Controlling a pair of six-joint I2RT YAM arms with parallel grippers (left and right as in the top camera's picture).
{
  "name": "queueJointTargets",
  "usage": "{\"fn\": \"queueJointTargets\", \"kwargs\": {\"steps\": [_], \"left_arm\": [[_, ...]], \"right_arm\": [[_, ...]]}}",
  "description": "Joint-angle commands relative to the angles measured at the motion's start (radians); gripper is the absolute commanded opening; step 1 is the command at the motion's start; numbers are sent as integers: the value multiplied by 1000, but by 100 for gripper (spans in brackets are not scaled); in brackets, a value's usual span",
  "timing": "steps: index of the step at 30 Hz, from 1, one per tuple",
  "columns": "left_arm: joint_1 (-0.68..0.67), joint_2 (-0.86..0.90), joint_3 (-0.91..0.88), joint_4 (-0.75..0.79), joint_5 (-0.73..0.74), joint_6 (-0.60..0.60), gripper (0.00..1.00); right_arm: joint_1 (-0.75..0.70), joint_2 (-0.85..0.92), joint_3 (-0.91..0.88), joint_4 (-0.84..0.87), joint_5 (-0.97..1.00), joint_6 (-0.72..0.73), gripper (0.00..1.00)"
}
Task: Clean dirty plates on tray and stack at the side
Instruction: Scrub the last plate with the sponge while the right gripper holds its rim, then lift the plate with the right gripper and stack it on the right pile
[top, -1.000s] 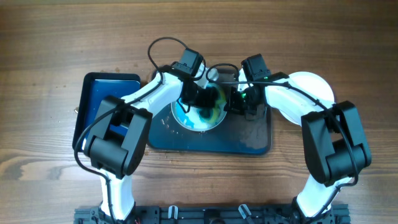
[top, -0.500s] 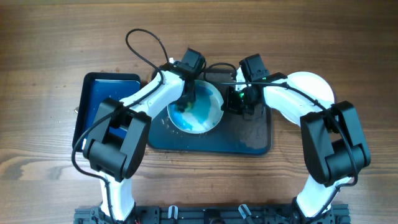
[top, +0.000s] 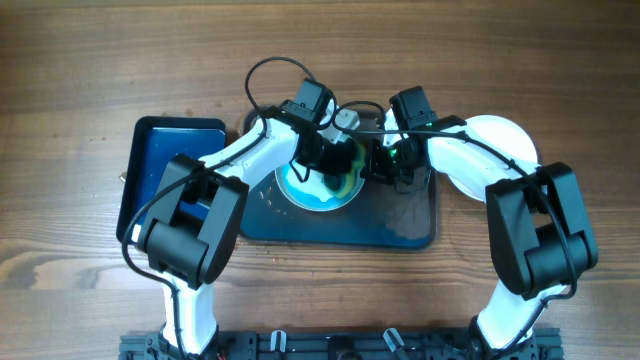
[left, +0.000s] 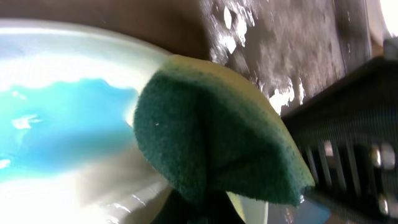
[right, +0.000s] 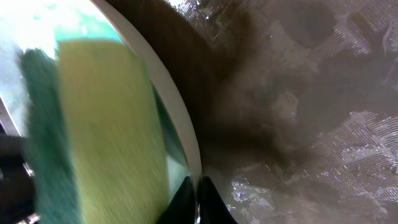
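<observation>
One white plate (top: 312, 190) with a blue-teal smear lies in the dark tray (top: 400, 222). My left gripper (top: 335, 160) is shut on a green and yellow sponge (top: 343, 172) and presses it on the plate's right part. In the left wrist view the sponge (left: 211, 137) covers the plate's (left: 62, 118) blue smear edge. My right gripper (top: 385, 160) is shut on the plate's right rim; in the right wrist view its fingertips (right: 198, 194) pinch the rim (right: 174, 106) beside the sponge (right: 106, 124). A white plate (top: 505, 135) lies on the table right of the tray, partly under the right arm.
A narrow glossy blue tray (top: 160, 165) lies left of the dark tray. The dark tray's floor is wet and streaked (right: 298, 93). Cables loop above the tray's far edge (top: 265, 75). Wooden table (top: 90, 80) all round.
My left gripper swept the sponge to the plate's left side half a second ago and has come back to its right part. The right gripper has kept its hold on the rim.
</observation>
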Motion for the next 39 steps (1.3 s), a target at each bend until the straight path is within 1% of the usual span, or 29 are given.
{"fn": "queueJointTargets", "kwargs": {"steps": [1,3,4,6,7,8,11,15,17,20,22,23,28,32,35,39], "left_arm": [[26,14,0,48,-385,-254,4],[42,14,0,27,-627,-386,4],[49,13,3,7,-704,-410,4],[62,13,23,-68,-794,-429,4],[66,13,38,-115,-819,-456,4],[71,11,68,-194,-839,-505,4],[81,6,167,-373,-834,-563,4],[81,-12,323,-577,-750,-563,4],[89,-30,383,-634,-678,-562,4],[114,-74,406,-629,-543,-534,4],[139,-87,406,-623,-449,-489,4],[147,-86,406,-624,-427,-470,4],[160,-78,396,-620,-420,-458,4],[160,-78,394,-585,-420,-452,4],[160,-78,394,-567,-421,-452,4],[160,-78,393,-565,-443,-452,4]], "right_arm": [[1,8,-4,3,27,3,4],[1,8,-4,3,27,3,4],[1,8,-4,3,27,2,4],[1,8,-4,3,31,3,4],[1,8,-4,5,31,2,4],[1,8,-4,6,31,2,4],[2,8,-4,6,31,-1,4],[2,8,-2,5,31,-24,4],[1,8,10,-7,31,-46,4],[2,-11,39,-54,103,-53,4],[2,-59,50,-92,193,-81,4],[2,-84,50,-105,231,-92,4],[34,-269,50,-184,546,-132,4],[160,-430,50,-240,998,-126,4],[259,-504,50,-277,1235,-91,4],[396,-566,50,-296,1566,-114,4]]}}
